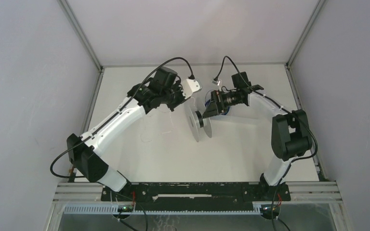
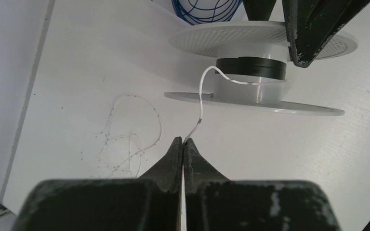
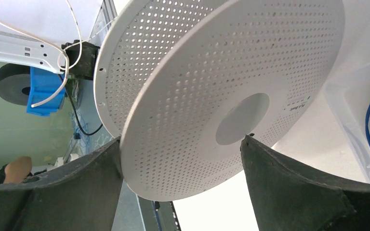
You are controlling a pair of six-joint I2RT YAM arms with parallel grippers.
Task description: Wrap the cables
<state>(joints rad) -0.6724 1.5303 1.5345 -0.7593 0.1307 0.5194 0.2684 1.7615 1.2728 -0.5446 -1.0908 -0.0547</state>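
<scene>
Left wrist view: left jaws pinch the thin white cable (image 2: 200, 103), which runs to the hub of the reel (image 2: 294, 109) at mid-surface (image 2: 77, 72). Right jaws are spread around its disc. Winding looks barely begun, with loose loops lying toward the left edge.

The left arm (image 1: 118, 113) and right arm (image 1: 289, 137) bow outward, wrists nearly meeting — left gripper (image 2: 183, 142) pinched shut on the cable (image 2: 201, 103), right gripper (image 3: 182, 142) spread wide.

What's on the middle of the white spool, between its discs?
A black band circles the hub, and a thin white cable leads off it into the shut left gripper. The hub's far side is hidden.
</scene>
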